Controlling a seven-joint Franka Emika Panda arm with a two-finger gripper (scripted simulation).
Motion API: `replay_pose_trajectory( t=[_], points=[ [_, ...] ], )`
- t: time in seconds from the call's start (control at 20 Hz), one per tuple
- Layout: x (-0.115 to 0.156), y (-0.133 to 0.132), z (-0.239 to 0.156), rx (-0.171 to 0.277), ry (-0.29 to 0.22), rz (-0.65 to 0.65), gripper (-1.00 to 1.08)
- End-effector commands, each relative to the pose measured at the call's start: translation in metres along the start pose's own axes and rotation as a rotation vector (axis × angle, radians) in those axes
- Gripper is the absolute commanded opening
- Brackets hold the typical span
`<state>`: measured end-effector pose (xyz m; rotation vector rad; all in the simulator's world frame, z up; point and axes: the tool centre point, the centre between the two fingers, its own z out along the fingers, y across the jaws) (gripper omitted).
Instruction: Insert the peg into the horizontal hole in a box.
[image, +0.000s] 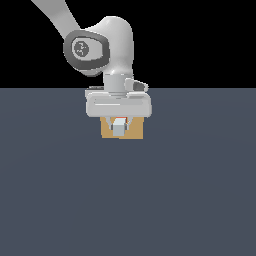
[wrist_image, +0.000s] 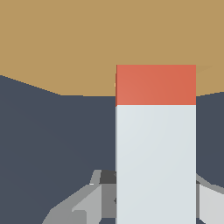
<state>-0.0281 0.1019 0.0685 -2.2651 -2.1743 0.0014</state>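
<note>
Between the pincer (image: 119, 122) fingers, the peg (wrist_image: 155, 131) meets the box (wrist_image: 87, 43).

peg (image: 119, 127) in front of box (image: 135, 131), under fingers (wrist_image: 89, 203)

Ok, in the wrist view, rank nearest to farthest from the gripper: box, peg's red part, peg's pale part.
1. peg's pale part, flanked by the fingers.
2. peg's red part, just beyond it.
3. box, ahead of the peg's tip.
</note>
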Motion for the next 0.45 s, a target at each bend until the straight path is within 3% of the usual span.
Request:
replay_pose_trajectory(
  t=[0.0, 0.4],
  points=[
    [0.0112, 0.0012, -0.0013, -0.003, 0.0, 0.002, -1.0],
    [0.016, 0.0029, -0.0017, -0.003, 0.0, 0.002, -1.0]
  ],
)
